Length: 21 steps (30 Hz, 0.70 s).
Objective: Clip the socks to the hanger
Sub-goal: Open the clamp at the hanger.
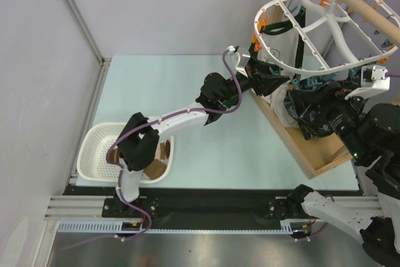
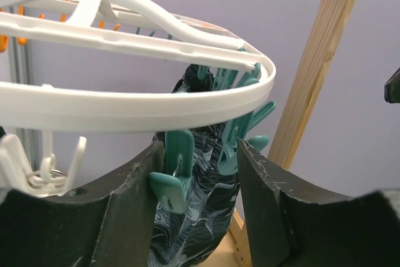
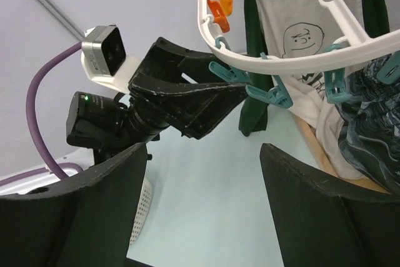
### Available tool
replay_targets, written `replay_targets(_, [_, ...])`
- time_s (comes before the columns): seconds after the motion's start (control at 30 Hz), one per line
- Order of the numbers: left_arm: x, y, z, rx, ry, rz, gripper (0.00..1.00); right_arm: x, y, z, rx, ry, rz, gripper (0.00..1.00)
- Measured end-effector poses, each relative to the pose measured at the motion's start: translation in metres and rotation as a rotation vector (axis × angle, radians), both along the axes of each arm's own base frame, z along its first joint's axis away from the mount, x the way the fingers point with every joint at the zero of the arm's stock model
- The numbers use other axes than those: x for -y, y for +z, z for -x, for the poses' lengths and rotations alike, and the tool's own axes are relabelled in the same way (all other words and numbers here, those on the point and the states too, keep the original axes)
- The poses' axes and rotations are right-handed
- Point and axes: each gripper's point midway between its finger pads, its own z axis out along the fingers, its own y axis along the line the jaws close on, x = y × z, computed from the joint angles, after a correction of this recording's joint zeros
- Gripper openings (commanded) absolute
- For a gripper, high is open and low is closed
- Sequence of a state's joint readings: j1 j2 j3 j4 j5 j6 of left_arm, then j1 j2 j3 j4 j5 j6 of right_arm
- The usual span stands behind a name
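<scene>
The white oval hanger hangs from a wooden rod at the upper right. It also shows in the left wrist view and the right wrist view. A brown sock lies in the white basket, partly hidden by my left arm. My left gripper is open just under the hanger rim. A teal clip sits between its jaws, against the left finger. My right gripper is open and empty, below the rim and facing the left gripper.
A dark teal-patterned cloth and a white shirt with a cartoon face hang from the hanger. Orange clips sit along its rim. A wooden stand rises at the right. Grey walls enclose the table.
</scene>
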<state>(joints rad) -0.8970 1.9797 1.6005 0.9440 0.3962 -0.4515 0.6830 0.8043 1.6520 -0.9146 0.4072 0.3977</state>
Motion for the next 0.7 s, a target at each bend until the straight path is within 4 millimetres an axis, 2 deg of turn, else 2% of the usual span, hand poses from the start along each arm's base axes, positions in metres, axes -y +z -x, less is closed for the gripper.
replay_targets(0.1, [0.004,-0.006,0.002,-0.006,-0.007,-0.008,0.54,-0.005,-0.003,-0.004,-0.012,0.009,0.011,0.80])
replay_targets(0.23, [0.007,-0.009,0.002,-0.009,-0.010,-0.010,0.46,-0.014,-0.008,-0.011,-0.029,0.026,0.029,0.80])
replay_targets(0.33, [0.006,-0.007,0.002,-0.006,-0.006,-0.002,0.38,-0.019,-0.016,-0.015,-0.049,0.033,0.044,0.78])
replay_targets(0.37, [0.006,-0.006,0.002,-0.006,-0.003,0.001,0.31,-0.020,-0.018,-0.017,-0.054,0.033,0.048,0.78])
replay_targets(0.5, [0.005,-0.006,-0.001,-0.012,0.009,0.008,0.17,-0.024,-0.023,-0.022,-0.070,0.031,0.061,0.75])
replay_targets(0.6, [0.005,-0.010,-0.001,-0.017,0.011,0.003,0.15,-0.029,-0.027,-0.029,-0.081,0.030,0.070,0.71])
replay_targets(0.7, [0.004,-0.024,-0.003,-0.043,0.024,-0.022,0.13,-0.035,-0.032,-0.037,-0.099,0.023,0.087,0.67])
